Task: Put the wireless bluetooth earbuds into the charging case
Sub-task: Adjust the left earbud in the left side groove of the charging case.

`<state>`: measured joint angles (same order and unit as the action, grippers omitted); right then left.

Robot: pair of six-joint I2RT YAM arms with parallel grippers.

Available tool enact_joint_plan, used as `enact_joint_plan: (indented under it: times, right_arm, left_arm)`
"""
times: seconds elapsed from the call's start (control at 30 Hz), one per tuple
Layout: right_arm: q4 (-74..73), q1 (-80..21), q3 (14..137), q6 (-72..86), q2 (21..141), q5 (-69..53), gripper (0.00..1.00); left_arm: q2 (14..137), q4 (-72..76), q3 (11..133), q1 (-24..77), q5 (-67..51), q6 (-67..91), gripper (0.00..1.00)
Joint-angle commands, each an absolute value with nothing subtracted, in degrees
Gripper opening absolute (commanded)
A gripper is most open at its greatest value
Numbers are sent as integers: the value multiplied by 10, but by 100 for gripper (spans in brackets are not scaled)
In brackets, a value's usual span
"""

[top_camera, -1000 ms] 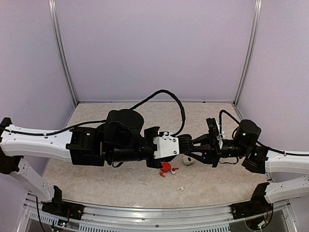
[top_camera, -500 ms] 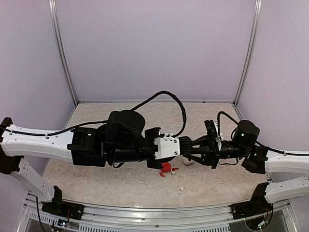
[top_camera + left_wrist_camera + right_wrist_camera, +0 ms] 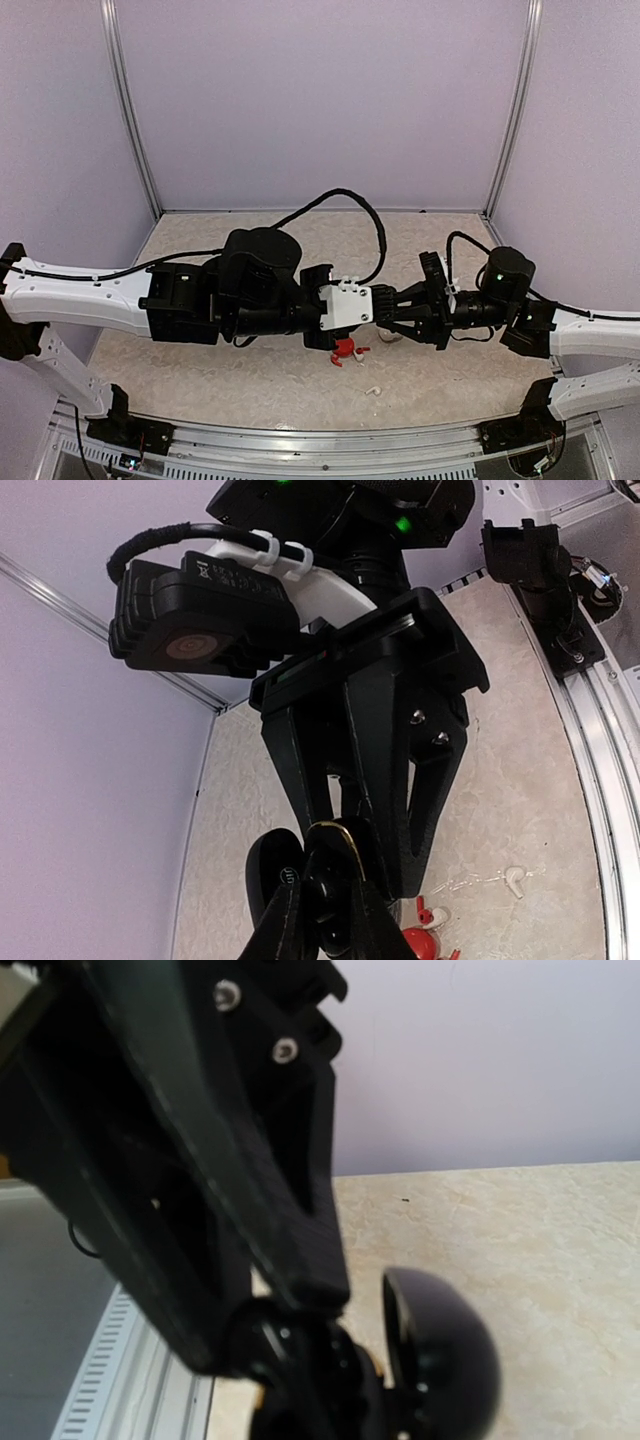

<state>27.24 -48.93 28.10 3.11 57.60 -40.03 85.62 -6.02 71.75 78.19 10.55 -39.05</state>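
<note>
My left gripper [image 3: 374,308] is shut on an open black charging case [image 3: 345,880] with a gold rim and holds it above the table. Its lid [image 3: 275,865] hangs open to one side, and the lid also shows in the right wrist view [image 3: 440,1360]. My right gripper [image 3: 390,317] faces the left one, and its fingertips [image 3: 325,815] are drawn together at the case's opening. I cannot see what lies between them. A white earbud [image 3: 373,390] lies on the table near the front, and it also shows in the left wrist view [image 3: 514,880]. A red and white earbud [image 3: 432,917] lies by a red case.
A red case [image 3: 345,348] with small buds beside it sits on the table under the grippers. A small white object [image 3: 388,337] lies just to its right. Metal rails [image 3: 330,445] run along the table's near edge. Purple walls close the back and sides.
My right gripper has moved left, its fingertips still at the case held by my left gripper. The left arm has shifted slightly right.
</note>
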Motion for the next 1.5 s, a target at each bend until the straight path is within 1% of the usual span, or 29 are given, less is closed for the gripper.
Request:
enact_joint_plan:
  times: [0.0,0.23,0.63,0.8,1.07,1.13,1.3,1.4,1.47]
  right_arm:
    - [254,-501,300,6,571,-399,0]
    - [225,-508,304,-35,565,-395,0]
    - [222,-529,301,-62,548,-396,0]
    - [212,-541,305,-73,553,-391,0]
    - [212,-547,304,-70,547,-377,0]
    - [215,-547,301,-64,545,-370,0]
    - [232,-548,288,-49,537,-348,0]
    - [242,-546,283,-39,536,-341,0]
    - [252,-542,277,-30,534,-338,0]
  left_arm:
    - [860,-75,745,786,93,-384,17]
    - [862,-98,753,784,85,-377,17]
    - [871,-130,766,780,70,-364,17]
    - [878,-136,772,779,73,-362,19]
    - [883,-138,774,780,83,-362,25]
    - [879,-137,773,781,85,-363,29]
    - [860,-124,765,789,89,-374,33]
    - [842,-110,751,796,86,-385,38]
    - [832,-102,742,798,80,-386,38]
